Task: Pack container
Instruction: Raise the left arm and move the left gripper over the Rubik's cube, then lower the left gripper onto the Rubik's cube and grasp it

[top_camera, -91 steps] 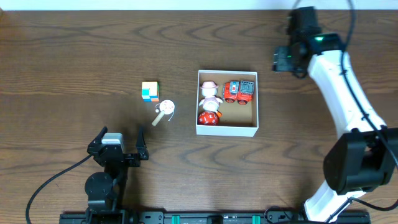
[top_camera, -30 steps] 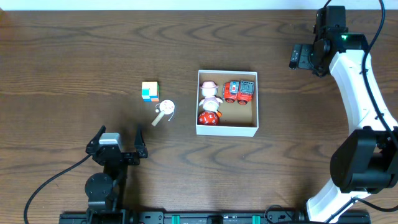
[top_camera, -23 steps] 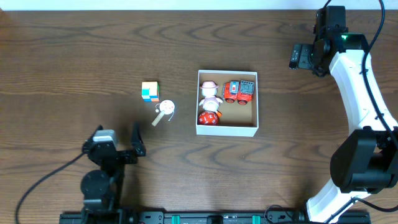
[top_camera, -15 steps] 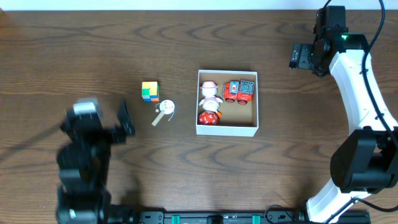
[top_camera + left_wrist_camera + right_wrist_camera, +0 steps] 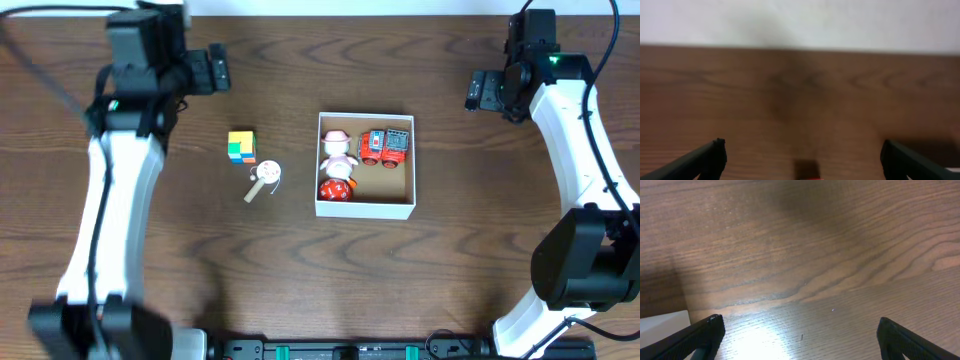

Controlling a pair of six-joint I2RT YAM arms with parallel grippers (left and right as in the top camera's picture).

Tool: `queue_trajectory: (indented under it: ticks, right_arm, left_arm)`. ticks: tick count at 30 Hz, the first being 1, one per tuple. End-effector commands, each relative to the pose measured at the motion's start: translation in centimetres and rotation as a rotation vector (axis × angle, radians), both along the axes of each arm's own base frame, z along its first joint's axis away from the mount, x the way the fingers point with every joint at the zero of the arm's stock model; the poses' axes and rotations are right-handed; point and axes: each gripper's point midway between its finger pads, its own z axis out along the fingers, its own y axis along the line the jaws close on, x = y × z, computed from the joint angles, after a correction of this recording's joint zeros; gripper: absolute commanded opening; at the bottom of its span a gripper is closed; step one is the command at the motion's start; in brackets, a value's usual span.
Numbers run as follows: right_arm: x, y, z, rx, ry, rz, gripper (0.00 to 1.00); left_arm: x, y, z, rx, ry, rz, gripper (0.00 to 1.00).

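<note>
The container [image 5: 365, 209] is a white-walled square box with a brown floor in the middle of the table. Inside it lie a pink-and-white pig figure [image 5: 338, 150], a red toy car [image 5: 386, 147] and a red-and-white toy [image 5: 336, 189]. Left of it on the wood sit a multicoloured cube [image 5: 240, 147] and a small white round toy with a stick [image 5: 265, 177]. My left gripper [image 5: 212, 68] [image 5: 802, 160] hangs open at the far left, beyond the cube, holding nothing. My right gripper [image 5: 481, 90] [image 5: 800, 335] is open and empty at the far right, beyond the box.
The left wrist view is blurred: wood, a pale wall behind the table's far edge [image 5: 800, 47], and a red speck at the bottom edge. A white corner [image 5: 662, 322] shows low left in the right wrist view. The right arm [image 5: 580, 170] runs along the right side.
My left arm has swung from the front-left of the table up to the far-left, its gripper still open. The right arm and all the toys have stayed put.
</note>
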Motion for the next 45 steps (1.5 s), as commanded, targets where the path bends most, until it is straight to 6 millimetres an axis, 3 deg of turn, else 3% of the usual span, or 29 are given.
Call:
queue_trajectory:
  ticks: [1,5,9,14,22,28,37,45]
  right_arm:
    - [0.2,-0.4,1.4,-0.008,-0.035,-0.014,0.99]
    - [0.2,-0.5,1.4,-0.008,-0.035,-0.014,0.99]
    - [0.2,-0.5,1.4,-0.008,-0.035,-0.014,0.99]
    - [0.2,-0.5,1.4,-0.008,-0.035,-0.014,0.99]
    - [0.2,-0.4,1.4,-0.008,-0.035,-0.014,0.99]
    - [0.2,-0.5,1.4,-0.008,-0.035,-0.014,0.99]
    - [0.2,-0.5,1.4,-0.008,-0.035,-0.014,0.99]
    - [0.2,-0.5,1.4,-0.008,-0.034,-0.014,0.99]
  left_arm:
    - [0.9,-1.8,-3.5,-0.063,0.090,-0.087,0.98]
    - [1.5,-2.1,-6.8,-0.077,0.162,-0.096,0.98]
    - [1.4,-2.1,-8.6,-0.107,0.219,-0.066,0.98]
    - [0.9,-2.1,-9.0,-0.115,0.248,-0.058,0.98]
    - [-1.7,-2.1,-11.4,-0.118,0.387,-0.050,0.98]
    - [-1.9,-2.1,-11.7,-0.115,0.396,-0.050,0.98]
    - [-3.7,-2.1,-15.1,-0.113,0.469,-0.044,0.98]
    - [-3.2,-2.0,-16.1,-0.079,0.443,-0.033,0.98]
